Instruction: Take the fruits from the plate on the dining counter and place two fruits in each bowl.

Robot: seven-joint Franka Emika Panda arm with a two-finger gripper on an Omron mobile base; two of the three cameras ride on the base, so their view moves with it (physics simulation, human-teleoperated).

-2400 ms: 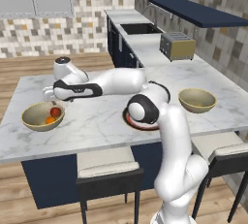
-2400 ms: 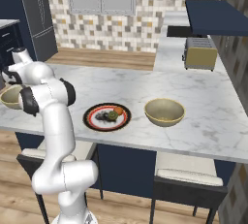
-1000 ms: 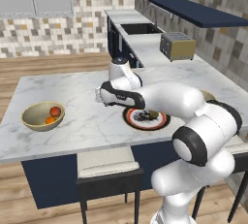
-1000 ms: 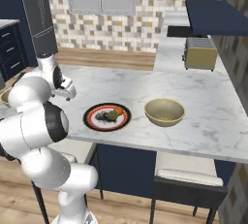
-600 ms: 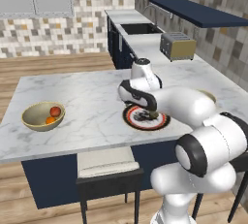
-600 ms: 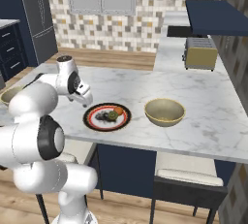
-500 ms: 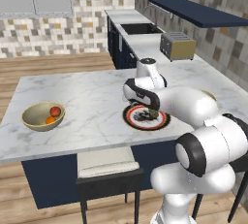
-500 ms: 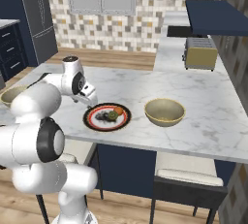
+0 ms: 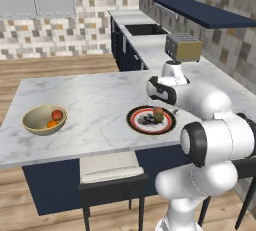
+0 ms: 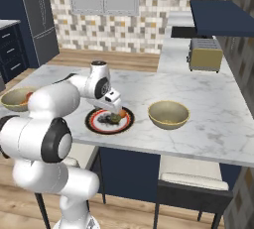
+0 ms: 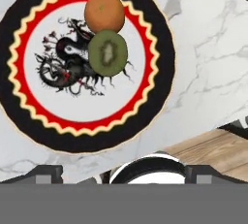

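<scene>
The tool [image 10: 118,108], wide open and holding nothing, hangs over the plate [image 11: 155,82], where 1 orange fruit [image 11: 104,12] touches 1 green fruit [image 11: 107,52].

In the hand view the plate [image 11: 29,121] lies open from above, its lower left bare, while an orange fruit [image 11: 104,12] and green fruit [image 11: 107,53] touch at upper centre.

You won't find any readable text, label, brand or number here. The plate [image 11: 82,63] carries only a dark ink-like drawing at its centre, ringed by a red and cream zigzag border.
</scene>
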